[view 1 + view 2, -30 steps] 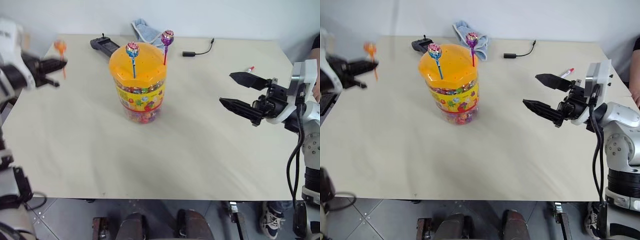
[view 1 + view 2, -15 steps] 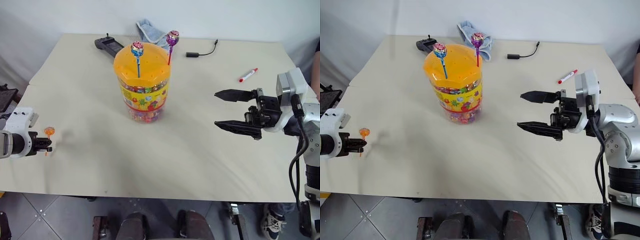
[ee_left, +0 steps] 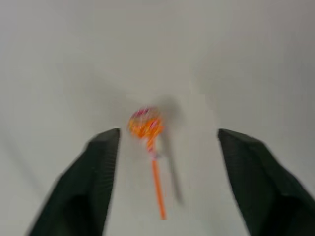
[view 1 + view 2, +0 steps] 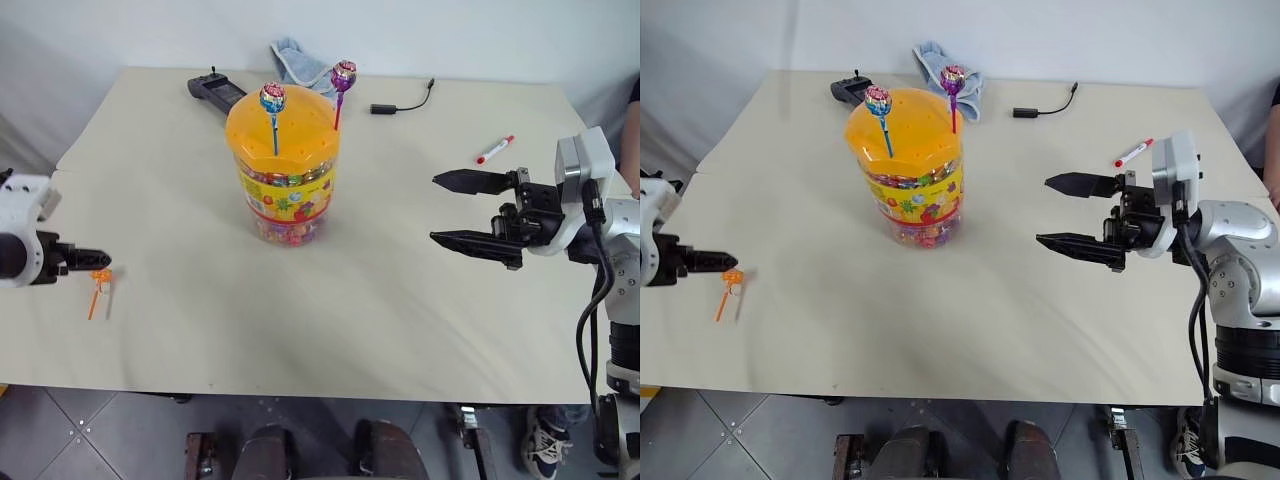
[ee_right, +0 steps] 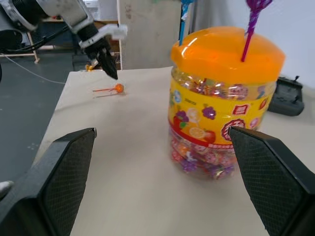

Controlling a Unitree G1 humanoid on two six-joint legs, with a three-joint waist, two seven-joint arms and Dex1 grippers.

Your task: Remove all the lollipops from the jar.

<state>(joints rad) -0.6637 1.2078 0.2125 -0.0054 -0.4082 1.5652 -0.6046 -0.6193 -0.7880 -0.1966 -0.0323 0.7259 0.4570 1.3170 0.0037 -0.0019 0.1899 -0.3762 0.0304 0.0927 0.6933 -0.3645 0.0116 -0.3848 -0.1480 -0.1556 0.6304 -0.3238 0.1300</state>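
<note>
Head view: the left gripper point(image 4: 100, 266) hangs released above the orange lollipop point(image 4: 98, 285) on the table point(image 4: 400, 320), at eight o'clock from the jar point(image 4: 285, 165); about two seconds ago it was still pinched. Left wrist view: it lies free. Right wrist view: the right gripper point(image 4: 462, 210), spread, could topple the jar reaching the two remaining lollipops point(image 4: 272, 98).

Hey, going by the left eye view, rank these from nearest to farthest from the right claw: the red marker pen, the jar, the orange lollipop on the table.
From the right claw:
1. Red marker pen, just behind it, toward the table's far side.
2. Jar, mid-table, off to the claw's left.
3. Orange lollipop, lying at the table's left edge by the left claw.
</note>
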